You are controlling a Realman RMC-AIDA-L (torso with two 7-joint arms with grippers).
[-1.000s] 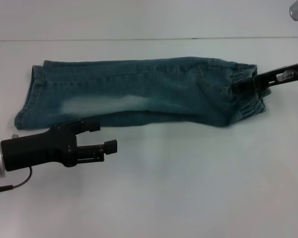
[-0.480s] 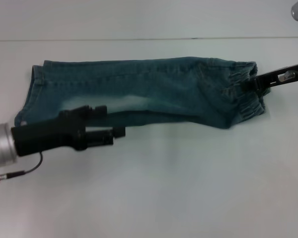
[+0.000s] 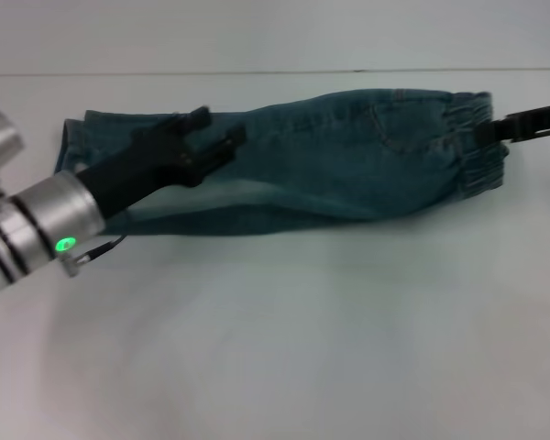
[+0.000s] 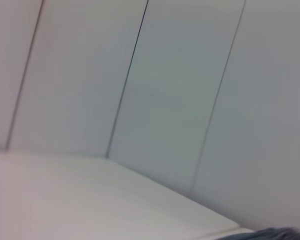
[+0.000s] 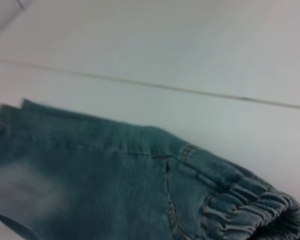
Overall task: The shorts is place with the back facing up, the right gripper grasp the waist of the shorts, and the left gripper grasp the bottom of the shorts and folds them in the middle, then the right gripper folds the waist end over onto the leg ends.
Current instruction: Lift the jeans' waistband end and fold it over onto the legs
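Note:
The blue-green denim shorts (image 3: pixel 348 156) lie folded lengthwise across the white table, with the leg ends (image 3: pixel 71 137) at the left and the gathered waist (image 3: pixel 477 137) at the right. My right gripper (image 3: pixel 488 130) reaches in from the right edge and is shut on the waist, holding that end slightly raised. My left gripper (image 3: pixel 215 128) hovers open over the left-middle of the shorts with nothing between its fingers. The right wrist view shows the ruched waist (image 5: pixel 250 207) close up and the leg ends (image 5: pixel 5 117) farther off. In the left wrist view only a sliver of the shorts (image 4: pixel 282 234) is visible.
The white table (image 3: pixel 302 330) stretches bare in front of the shorts. Its back edge meets a pale panelled wall (image 4: pixel 155 90) some way behind the shorts.
My left gripper has swung from the table in front of the shorts up and over their left-middle. The right gripper has drawn the waist up and to the right.

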